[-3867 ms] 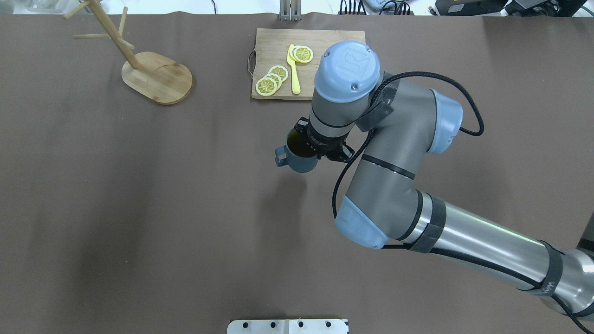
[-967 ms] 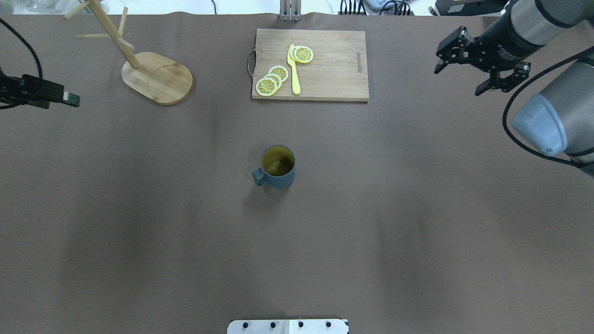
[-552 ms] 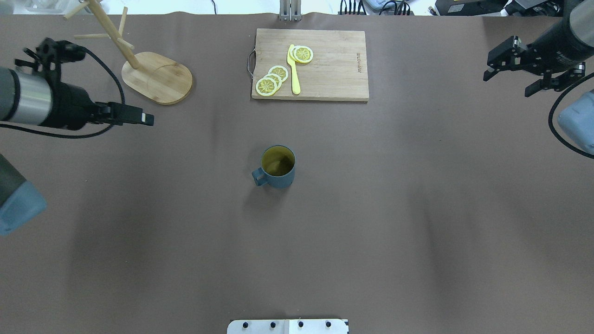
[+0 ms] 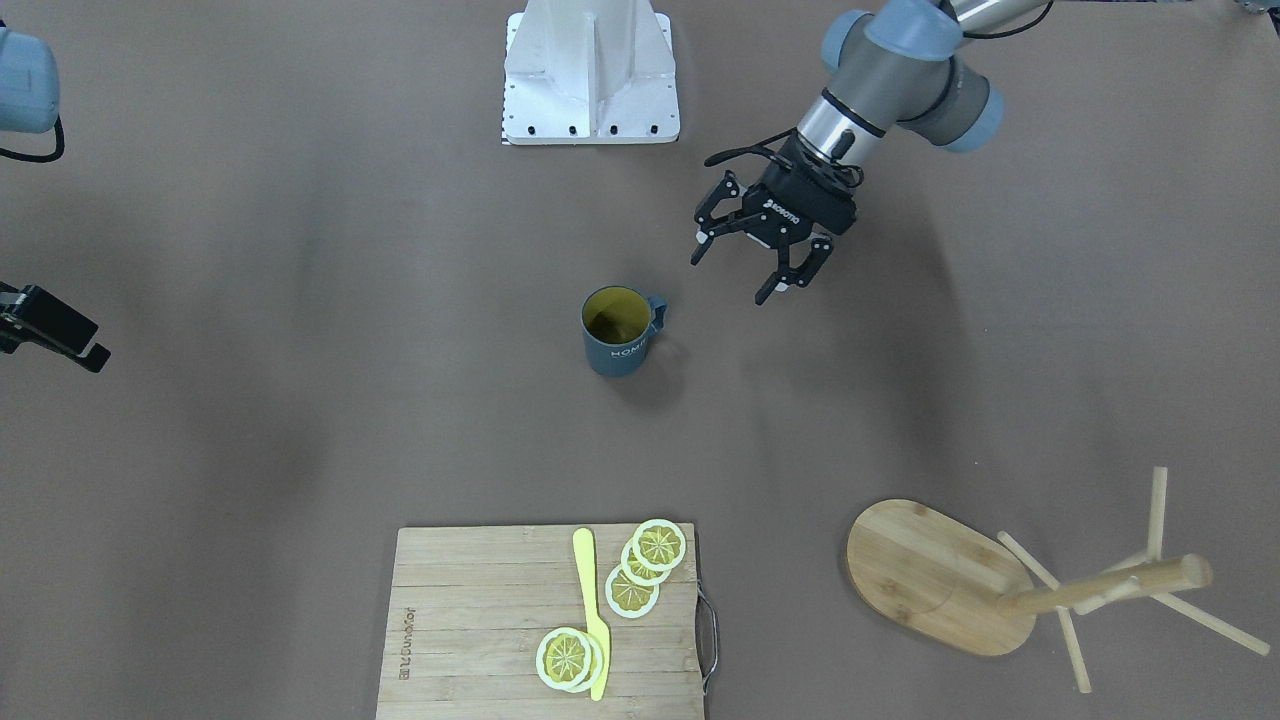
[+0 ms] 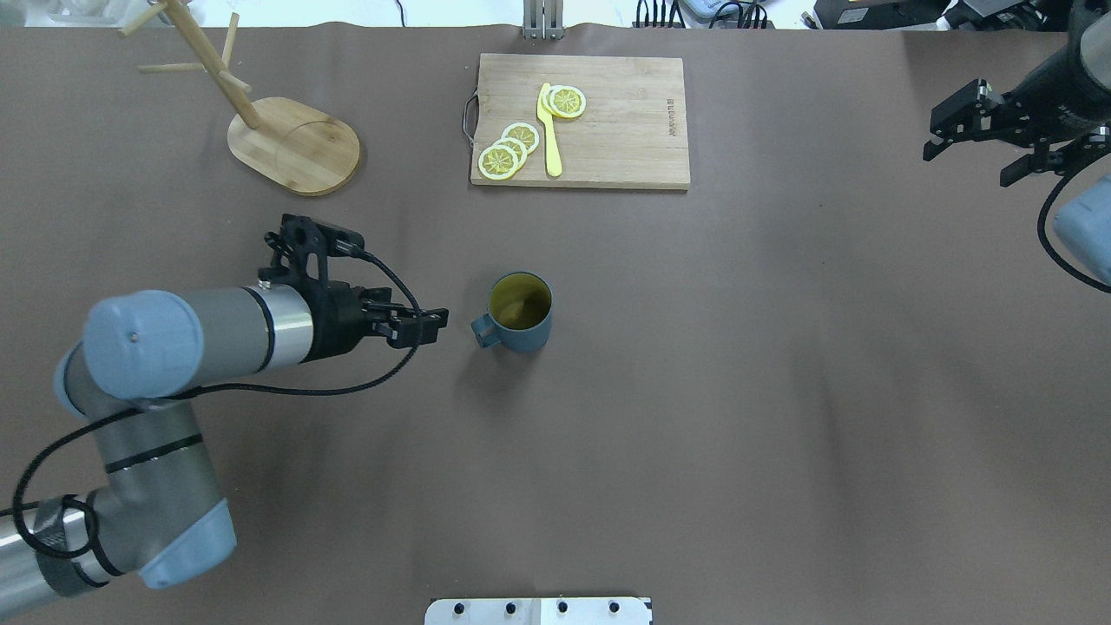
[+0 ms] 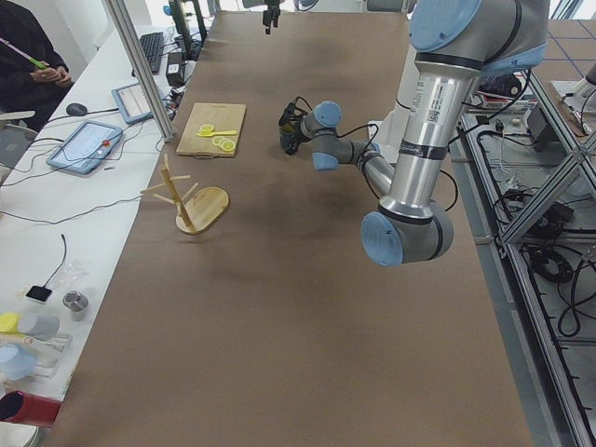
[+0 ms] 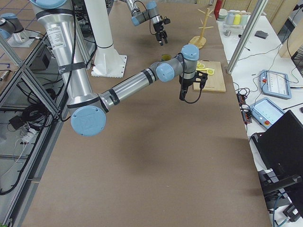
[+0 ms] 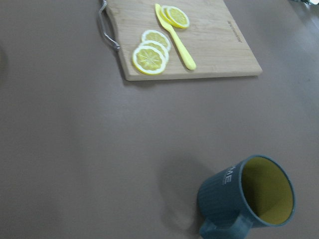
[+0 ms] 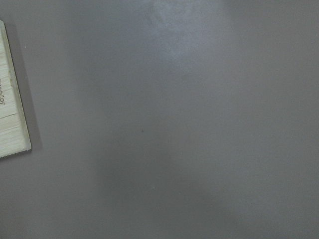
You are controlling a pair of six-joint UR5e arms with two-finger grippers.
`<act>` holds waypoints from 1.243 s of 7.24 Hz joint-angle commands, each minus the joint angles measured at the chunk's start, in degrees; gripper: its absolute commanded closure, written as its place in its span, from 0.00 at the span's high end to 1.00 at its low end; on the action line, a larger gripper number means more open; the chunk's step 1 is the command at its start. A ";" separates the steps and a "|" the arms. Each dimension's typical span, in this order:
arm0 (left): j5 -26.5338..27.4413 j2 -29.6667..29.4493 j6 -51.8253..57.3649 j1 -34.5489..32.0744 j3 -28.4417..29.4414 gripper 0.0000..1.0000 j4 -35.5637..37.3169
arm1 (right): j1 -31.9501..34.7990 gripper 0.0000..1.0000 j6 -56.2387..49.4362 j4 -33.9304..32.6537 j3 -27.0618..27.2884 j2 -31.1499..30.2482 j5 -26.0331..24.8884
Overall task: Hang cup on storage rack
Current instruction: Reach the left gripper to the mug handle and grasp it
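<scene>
The slate-blue cup (image 5: 519,312) stands upright on the brown table, its handle pointing toward my left gripper. It also shows in the front view (image 4: 617,332) and the left wrist view (image 8: 246,199), yellowish-green inside. My left gripper (image 5: 431,321) is open and empty, a short gap from the handle; the front view (image 4: 730,278) shows its fingers spread wide. My right gripper (image 5: 966,169) is open and empty, far off at the table's right edge. The bamboo storage rack (image 5: 293,145) stands at the far left, its pegs bare (image 4: 1100,590).
A wooden cutting board (image 5: 580,121) with lemon slices (image 5: 508,149) and a yellow knife (image 5: 548,130) lies beyond the cup. It also shows in the left wrist view (image 8: 189,40). The robot's base plate (image 5: 538,610) sits at the near table edge.
My right gripper has let go of the cup, left it standing, and pulled back to the right edge. My left arm has swung in from the left to just beside the cup's handle.
</scene>
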 commanded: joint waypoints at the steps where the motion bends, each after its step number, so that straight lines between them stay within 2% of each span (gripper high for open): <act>1: 3.66 -3.57 4.04 3.10 8.68 0.93 -7.56 | -0.17 1.00 0.00 0.09 -0.27 0.30 -0.26; 2: 5.67 -3.74 10.92 3.36 12.81 0.93 -13.88 | -0.26 1.00 0.00 0.00 -0.27 0.39 -0.26; 3: 6.21 -3.66 12.99 3.36 14.33 0.93 -17.78 | -0.26 1.00 0.00 0.00 -0.19 0.47 -0.09; 7: 6.30 -4.89 13.45 4.24 14.34 0.93 -18.08 | -0.26 1.00 0.00 0.00 -0.19 0.47 0.00; 8: 6.39 -5.58 13.45 4.24 14.34 0.80 -17.90 | -0.26 1.00 0.09 -0.09 -0.19 0.56 -0.08; 9: 6.48 -6.20 13.45 4.76 14.43 0.73 -17.82 | -0.26 1.00 0.09 -0.09 -0.27 0.47 -0.08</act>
